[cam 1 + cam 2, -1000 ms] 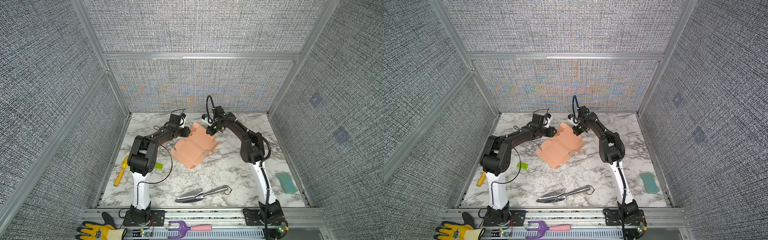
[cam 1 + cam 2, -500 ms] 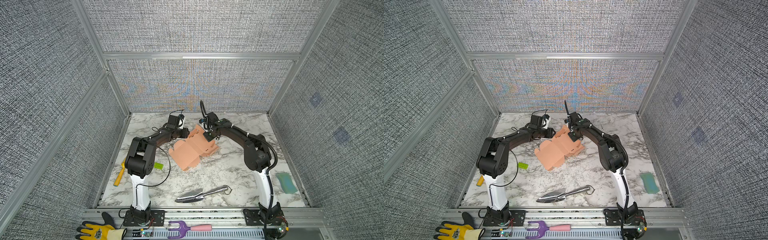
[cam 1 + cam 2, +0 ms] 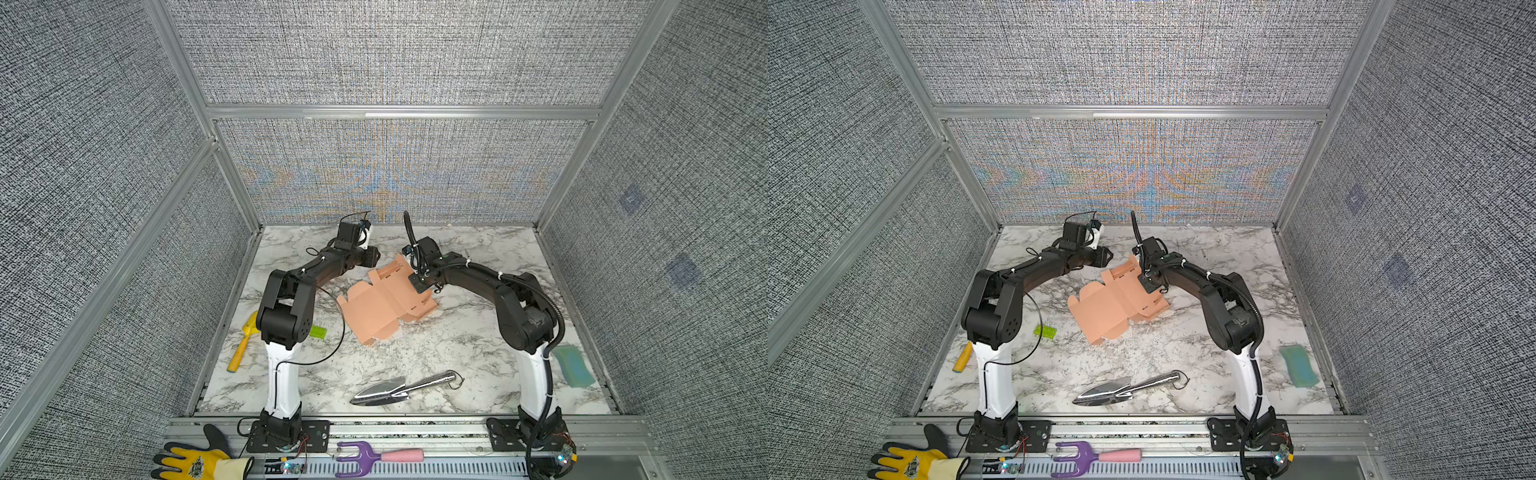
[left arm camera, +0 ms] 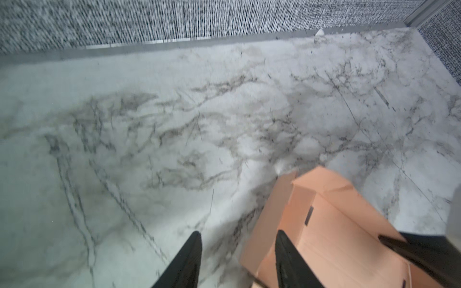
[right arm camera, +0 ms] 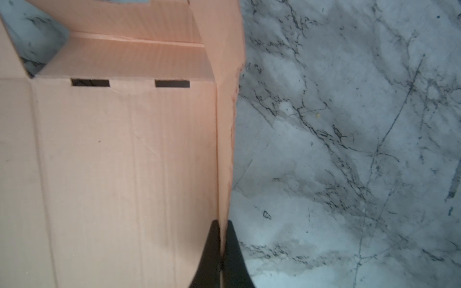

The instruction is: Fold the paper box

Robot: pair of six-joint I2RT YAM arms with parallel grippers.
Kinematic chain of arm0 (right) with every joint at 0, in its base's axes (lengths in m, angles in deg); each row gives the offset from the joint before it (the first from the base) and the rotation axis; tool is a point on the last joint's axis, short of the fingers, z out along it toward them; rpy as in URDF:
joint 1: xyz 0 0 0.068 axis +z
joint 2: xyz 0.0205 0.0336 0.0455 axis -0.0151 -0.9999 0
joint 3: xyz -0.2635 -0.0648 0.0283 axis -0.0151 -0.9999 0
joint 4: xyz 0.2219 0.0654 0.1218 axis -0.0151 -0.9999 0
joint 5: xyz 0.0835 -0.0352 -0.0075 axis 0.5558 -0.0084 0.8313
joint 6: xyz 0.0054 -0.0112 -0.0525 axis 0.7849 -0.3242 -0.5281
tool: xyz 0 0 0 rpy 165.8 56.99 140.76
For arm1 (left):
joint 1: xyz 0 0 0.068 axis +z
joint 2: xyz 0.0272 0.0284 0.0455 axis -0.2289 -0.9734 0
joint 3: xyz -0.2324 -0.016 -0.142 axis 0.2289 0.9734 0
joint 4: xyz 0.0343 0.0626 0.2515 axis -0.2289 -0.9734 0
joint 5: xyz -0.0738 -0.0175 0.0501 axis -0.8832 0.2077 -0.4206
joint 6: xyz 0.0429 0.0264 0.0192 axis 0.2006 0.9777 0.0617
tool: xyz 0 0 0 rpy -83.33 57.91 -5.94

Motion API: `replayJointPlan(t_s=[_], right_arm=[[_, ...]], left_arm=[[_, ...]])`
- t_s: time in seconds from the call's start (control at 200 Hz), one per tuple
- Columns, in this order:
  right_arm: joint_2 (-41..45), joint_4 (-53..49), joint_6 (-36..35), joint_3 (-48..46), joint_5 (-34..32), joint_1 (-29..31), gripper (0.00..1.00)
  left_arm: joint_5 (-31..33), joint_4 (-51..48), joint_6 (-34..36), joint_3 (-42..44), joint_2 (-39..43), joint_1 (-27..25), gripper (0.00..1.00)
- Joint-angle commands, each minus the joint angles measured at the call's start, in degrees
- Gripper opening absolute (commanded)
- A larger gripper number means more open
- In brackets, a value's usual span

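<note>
On the table (image 3: 457, 345), back of centre, the box (image 3: 386, 305) lies mostly as an open sheet. A far wall and one side flap stand raised and the near panels lie flat, so I judge the folding barely begun. The right gripper (image 5: 222, 223) is pinched shut on that flap's edge. The left gripper (image 4: 238, 234) hangs half open by the box's far corner, empty.

The salmon-pink paper box (image 3: 382, 307) (two slits showing) lies unfolded on the table (image 3: 415, 353), mostly flat, far flap raised.
</note>
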Motion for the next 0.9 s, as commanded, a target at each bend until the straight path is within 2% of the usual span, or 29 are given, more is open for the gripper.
replayJointPlan(t_s=[0.0, 0.235, 0.475, 0.615, 0.896], right_arm=[[-0.13, 1.36, 0.26, -0.56, 2.86, -0.05, 0.0], [0.62, 3.5, 0.4, -2.99, 4.74, -0.09, 0.0], [1.46, 4.84, 0.86, -3.9, 4.92, -0.56, 0.0], [1.86, 5.68, 1.68, -4.38, 5.2, -1.03, 0.0], [1.78, 6.85, 3.33, -4.56, 3.77, -1.84, 0.0]], left_arm=[[-2.37, -3.09, 2.95, -6.53, -4.07, -0.03, 0.5], [-8.86, -4.81, 5.38, -18.53, -13.27, -0.47, 0.51], [-13.67, -4.17, 4.41, -22.63, -17.34, -1.02, 0.51], [-14.36, -6.02, 5.1, -21.63, -17.0, -1.59, 0.5], [-13.57, -3.42, 5.37, -11.67, -10.59, -2.27, 0.47]])
